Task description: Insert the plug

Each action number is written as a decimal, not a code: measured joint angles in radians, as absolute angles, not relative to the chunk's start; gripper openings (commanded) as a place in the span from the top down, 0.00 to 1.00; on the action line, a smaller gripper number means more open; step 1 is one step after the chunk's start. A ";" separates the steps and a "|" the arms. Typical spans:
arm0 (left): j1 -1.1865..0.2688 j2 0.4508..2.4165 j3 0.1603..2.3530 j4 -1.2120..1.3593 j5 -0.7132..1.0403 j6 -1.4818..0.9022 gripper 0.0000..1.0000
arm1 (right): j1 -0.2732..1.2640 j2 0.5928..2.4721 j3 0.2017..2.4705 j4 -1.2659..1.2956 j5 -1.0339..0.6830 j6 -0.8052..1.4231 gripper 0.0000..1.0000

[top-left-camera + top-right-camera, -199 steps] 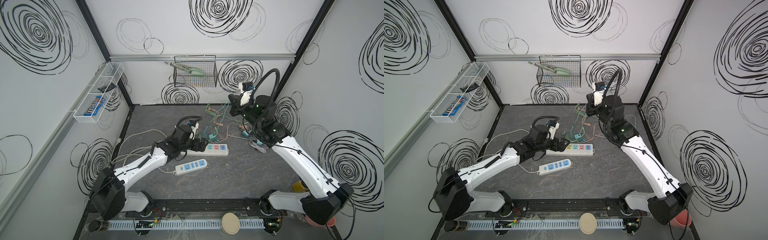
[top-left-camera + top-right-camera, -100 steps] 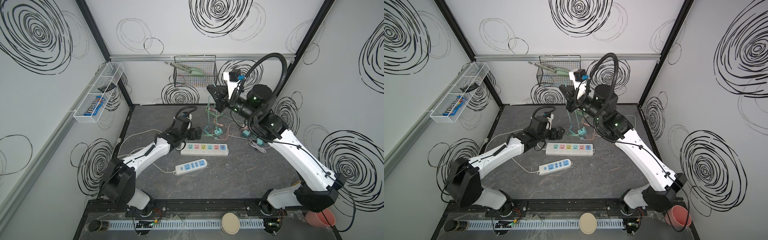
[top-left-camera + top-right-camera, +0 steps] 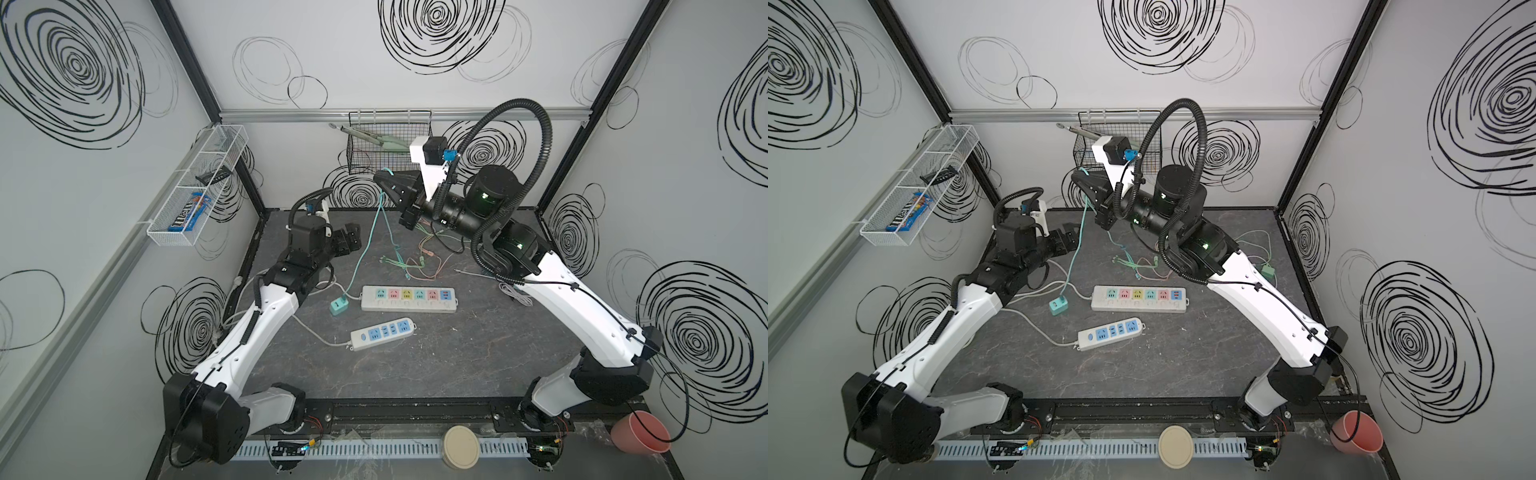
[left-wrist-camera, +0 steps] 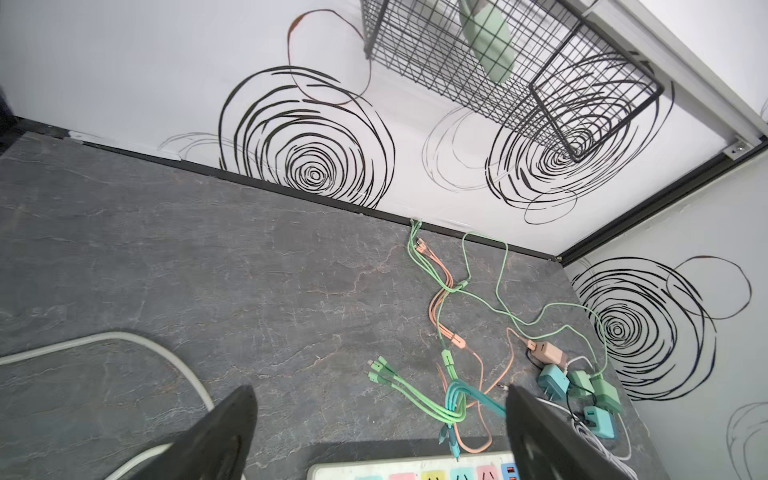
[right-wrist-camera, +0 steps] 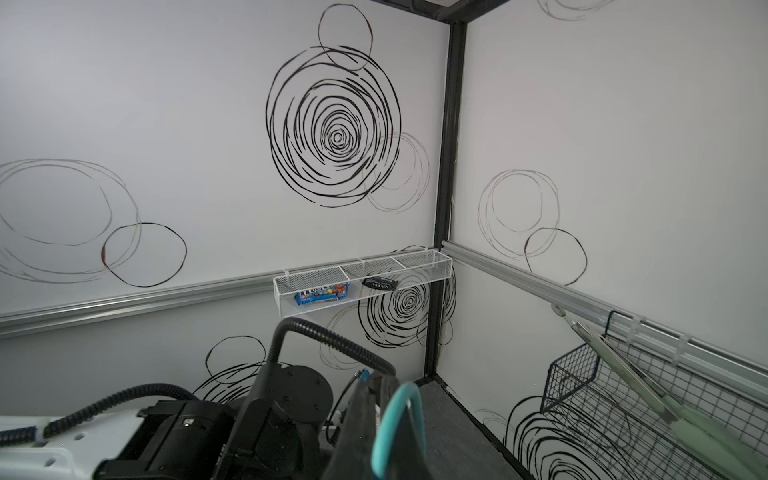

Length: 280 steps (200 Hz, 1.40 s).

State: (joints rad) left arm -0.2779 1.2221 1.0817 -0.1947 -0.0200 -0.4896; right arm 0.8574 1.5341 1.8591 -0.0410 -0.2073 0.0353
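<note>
**Item 1.** Small blue-socket strip [image 3: 383,333], on the counter [image 3: 457,365] towards 6 o'clock. It is untouched. Risk: it is struck if the plug is swung nearward.

**Item 2.** Long pastel-socket strip [image 3: 409,298], mid-counter. All its sockets are seen vacant. Risk: it is loose, so it may be shoved aside by an off-centre push.

**Item 3.** Teal plug [image 3: 339,306], just beside the long strip's 9 o'clock end and tilted. No jaws are on it, and whether its weight is carried by the counter or by its lead cannot be told. Risk: while it is governed only through the lead, it can spin or sway, and the prongs are then presented askew to a socket.

**Item 4.** Left jaws, at 10 o'clock over the counter. They are spread wide and empty. The lead is seen passing close beside them. Risk: the lead is snagged there.

**Item 5.** Teal lead [image 5: 381,436], looped. Risk: it slips through a pinch grip, and the plug is dropped.

**Item 6.** Right jaws, held high towards 12 o'clock. They are closed on the lead's loop.

**Item 7.** Spare adapters [image 4: 552,380], at 2 o'clock. Risk: their tangled leads are dragged along.
</note>
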 measured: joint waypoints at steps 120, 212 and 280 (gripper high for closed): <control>-0.463 1.270 0.807 -0.298 -0.027 -0.496 0.04 | 0.392 1.472 1.111 0.117 -0.447 0.171 0.98; -0.675 1.507 0.885 -0.352 -0.072 -0.366 0.04 | 0.268 1.969 1.526 0.089 -0.530 0.094 1.00; -0.697 1.614 0.980 -0.390 -0.074 -0.264 0.20 | 0.249 2.167 1.771 0.043 -0.620 0.168 0.99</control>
State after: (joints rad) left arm -0.6968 1.6142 0.9802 -0.3897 -0.0742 -0.2642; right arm 0.2489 2.1666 1.7714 0.0425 -0.6201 0.1680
